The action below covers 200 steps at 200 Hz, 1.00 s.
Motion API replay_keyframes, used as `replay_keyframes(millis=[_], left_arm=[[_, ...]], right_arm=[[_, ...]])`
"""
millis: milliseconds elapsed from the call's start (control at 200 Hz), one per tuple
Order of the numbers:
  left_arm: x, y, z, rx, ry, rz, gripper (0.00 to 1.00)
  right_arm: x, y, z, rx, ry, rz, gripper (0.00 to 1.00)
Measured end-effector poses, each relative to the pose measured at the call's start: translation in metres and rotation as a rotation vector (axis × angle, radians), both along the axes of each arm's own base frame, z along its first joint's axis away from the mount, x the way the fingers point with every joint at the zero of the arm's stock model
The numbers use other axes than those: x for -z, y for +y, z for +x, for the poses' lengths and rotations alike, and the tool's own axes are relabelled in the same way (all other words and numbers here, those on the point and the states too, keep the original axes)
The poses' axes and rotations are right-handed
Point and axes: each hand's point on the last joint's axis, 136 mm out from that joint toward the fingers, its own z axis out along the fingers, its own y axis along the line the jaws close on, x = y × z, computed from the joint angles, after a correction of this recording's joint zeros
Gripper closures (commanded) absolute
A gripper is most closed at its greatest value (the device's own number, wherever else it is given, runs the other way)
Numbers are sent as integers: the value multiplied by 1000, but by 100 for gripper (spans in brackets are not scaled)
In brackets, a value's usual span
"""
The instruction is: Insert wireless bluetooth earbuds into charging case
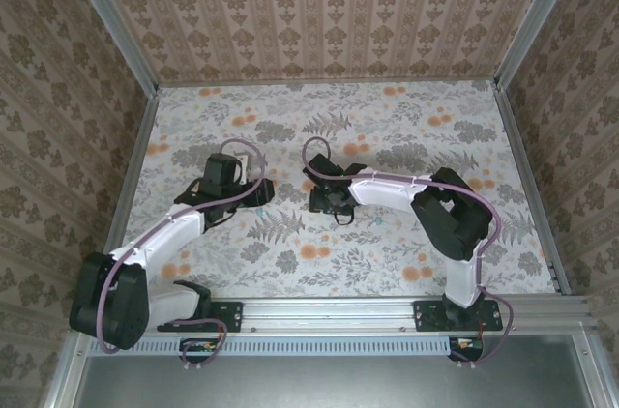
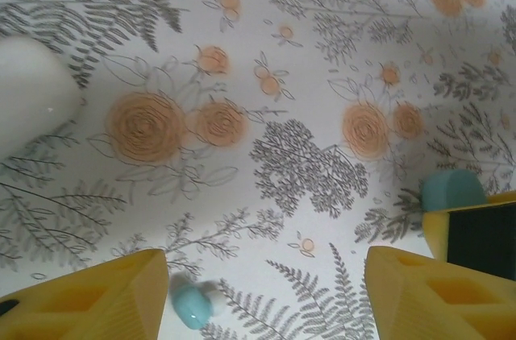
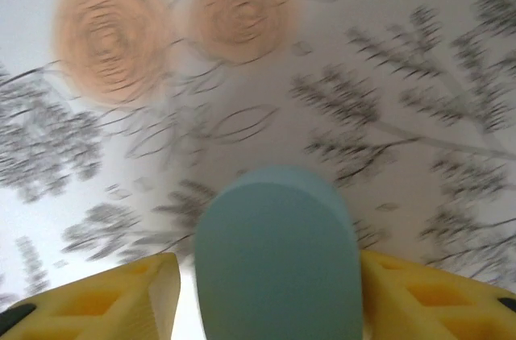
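Note:
A teal earbud [image 2: 192, 306] with a white tip lies on the floral cloth, just inside the left finger [image 2: 97, 300] of my left gripper [image 2: 266, 266]. That gripper is open and well above the cloth, with nothing between its jaws. The teal charging case [image 3: 278, 263], rounded and smooth, sits between the yellow fingers of my right gripper [image 3: 270, 275], which is opening. In the left wrist view the same case [image 2: 451, 188] shows at the right edge. From above, the left gripper [image 1: 263, 193] and right gripper [image 1: 324, 199] are close together mid-table. A tiny teal speck [image 1: 379, 221] lies beside the right arm.
A white rounded object [image 2: 32, 90] rests on the cloth at the far left of the left wrist view. The flower-printed cloth [image 1: 387, 137] covers the table, closed in by patterned walls on three sides. Open cloth lies beyond both grippers.

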Motion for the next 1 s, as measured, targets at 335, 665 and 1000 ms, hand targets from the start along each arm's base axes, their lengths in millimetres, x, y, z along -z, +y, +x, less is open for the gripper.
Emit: replay_keyframes(millis=[335,665,1000], left_arm=[[2,-57,-30,122,-1,57,34],[23,-132,-33,279,29,138,32],[40,-153,-39,541,14,195,32]], right_arm=[[-77,-5,-4,16,-104,162,33],[-72,-103,0,159,-107,140,33],[-81,-132,-13,164,-118,189,32]])
